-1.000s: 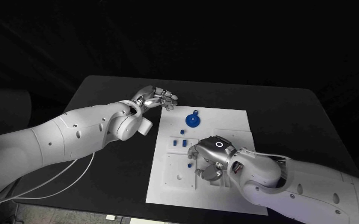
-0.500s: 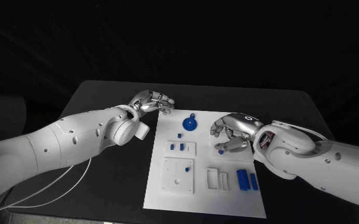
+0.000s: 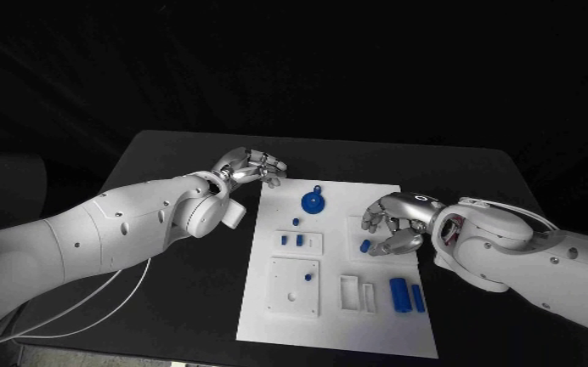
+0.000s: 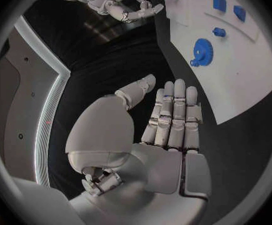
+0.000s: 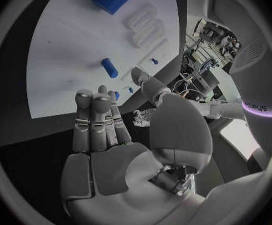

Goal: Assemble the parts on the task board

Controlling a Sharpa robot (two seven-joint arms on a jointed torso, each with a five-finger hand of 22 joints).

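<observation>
Starting at the near edge: white task board, flat matte plate on a black table with a dull, even surface. Near end of the board carries two blue cylinders lying side by side, next to two white open rectangular trays. To their left, a raised white square block with a small blue peg standing in it.

Mid-board: right hand, silver metal, segmented fingers, hovering over the board's right side. Fingers slightly curled and apart, nothing grasped. A short blue cylinder lies just under its fingertips; can't tell if they touch. Right wrist view shows the same piece lying loose on the plate beyond the fingers.

Left of that, a smaller white block with small blue pegs in it; peg shapes too small to make out.

Far end: blue toothed gear, round, small tab on top.

Left hand past the board's far left corner, over bare table, fingers straight and together, released, holding nothing.

Room beyond is dark.
</observation>
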